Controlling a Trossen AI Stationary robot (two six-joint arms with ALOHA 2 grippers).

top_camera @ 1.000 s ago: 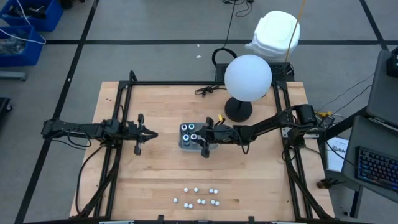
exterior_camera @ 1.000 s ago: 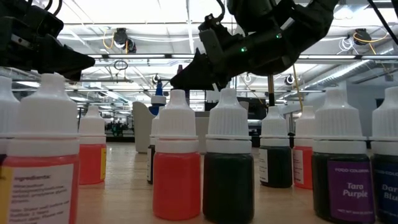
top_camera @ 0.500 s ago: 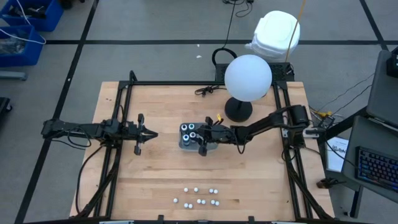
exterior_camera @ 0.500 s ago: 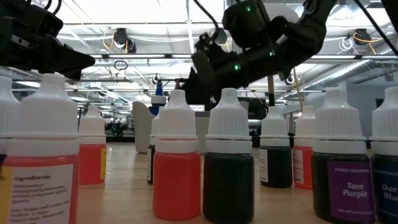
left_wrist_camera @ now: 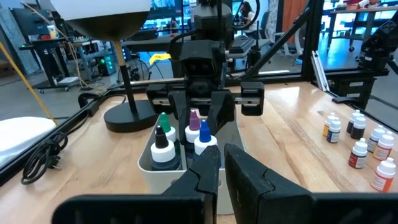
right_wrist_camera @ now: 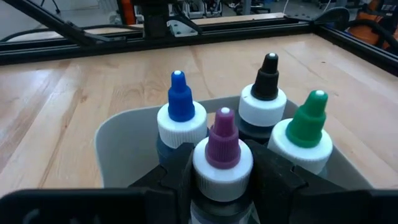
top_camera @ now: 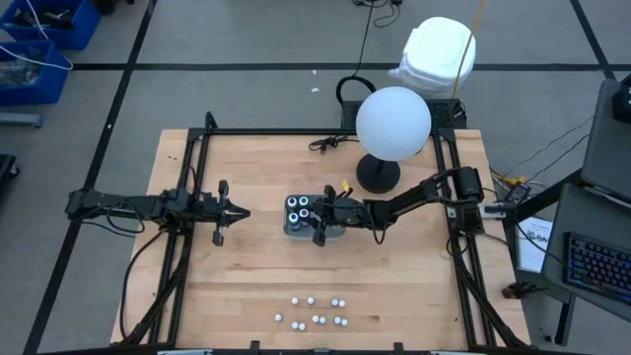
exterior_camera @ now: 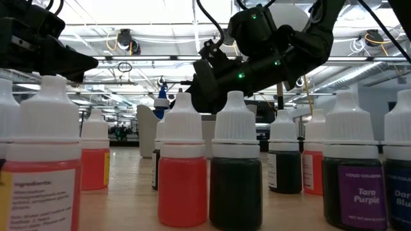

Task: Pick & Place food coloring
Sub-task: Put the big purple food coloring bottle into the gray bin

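The purple-tipped bottle (right_wrist_camera: 222,163) is between the open fingers of the right gripper (right_wrist_camera: 222,186) inside the clear tray (top_camera: 292,229) at mid-surface, beside the blue-tipped (right_wrist_camera: 181,114), black-tipped (right_wrist_camera: 264,99) and green-tipped (right_wrist_camera: 304,135) bottles. The left gripper (top_camera: 242,212) is held nearby, its fingers (left_wrist_camera: 249,177) pressed together. White-capped dropper bottles (top_camera: 315,312) are grouped near the surface's front edge.

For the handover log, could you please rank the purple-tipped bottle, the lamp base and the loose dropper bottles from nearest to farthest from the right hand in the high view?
1. Purple-tipped bottle: between the right hand's fingers, in the tray.
2. Lamp base: toward the table's back.
3. Loose dropper bottles: by the front edge.
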